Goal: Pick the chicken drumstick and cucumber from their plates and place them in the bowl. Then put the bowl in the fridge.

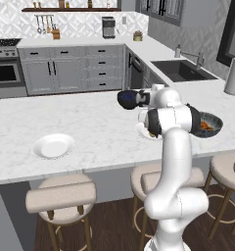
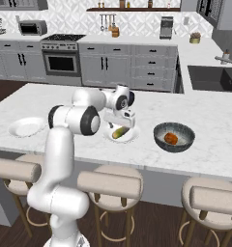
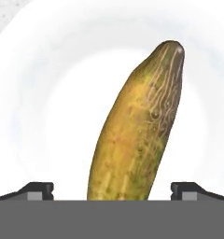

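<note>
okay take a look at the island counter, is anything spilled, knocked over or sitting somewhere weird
Nothing stands out. The cucumber lies flat on its plate under the open gripper, the chicken drumstick sits in the upright bowl, and the other plate sits flat.

No readable txt, labels, brands or nos. anywhere: appliances, cabinets, counter all unmarked.

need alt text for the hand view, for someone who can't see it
A yellowish-green cucumber lies on a white plate, seen close from just above, its narrow tip pointing to the upper right. The open gripper straddles its near end, one dark fingertip on each side, not yet closed on it.
</note>
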Robot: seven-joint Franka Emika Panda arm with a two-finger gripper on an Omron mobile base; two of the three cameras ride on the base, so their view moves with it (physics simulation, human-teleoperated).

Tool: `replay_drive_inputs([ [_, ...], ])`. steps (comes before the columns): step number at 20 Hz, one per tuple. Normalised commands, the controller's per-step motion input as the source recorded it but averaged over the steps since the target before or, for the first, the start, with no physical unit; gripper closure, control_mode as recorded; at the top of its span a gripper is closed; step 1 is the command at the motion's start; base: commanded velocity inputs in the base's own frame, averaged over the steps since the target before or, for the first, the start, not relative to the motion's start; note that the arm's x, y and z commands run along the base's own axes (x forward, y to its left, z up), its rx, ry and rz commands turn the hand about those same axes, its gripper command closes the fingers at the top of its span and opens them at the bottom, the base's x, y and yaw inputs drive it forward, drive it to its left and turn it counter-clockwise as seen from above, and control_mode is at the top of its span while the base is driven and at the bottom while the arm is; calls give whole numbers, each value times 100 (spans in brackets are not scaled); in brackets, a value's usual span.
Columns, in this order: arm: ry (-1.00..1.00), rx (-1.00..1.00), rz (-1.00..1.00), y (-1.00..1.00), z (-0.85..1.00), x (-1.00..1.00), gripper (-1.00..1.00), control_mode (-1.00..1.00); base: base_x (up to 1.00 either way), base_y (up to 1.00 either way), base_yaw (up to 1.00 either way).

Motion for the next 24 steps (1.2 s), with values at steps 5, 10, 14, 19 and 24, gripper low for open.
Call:
replay_drive_inputs([
  [5,14,0,0,-1,-50,23,-100,-100,0,0,0],
  [10,8,0,0,3,-48,5,100,-100,0,0,0],
  [14,0,0,0,0,-18,-12,100,-100,0,0,0],
  [19,-21,2,0,3,0,-100,100,-100,0,0,0],
  [24,-33,0,0,2,7,-100,100,-100,0,0,0],
])
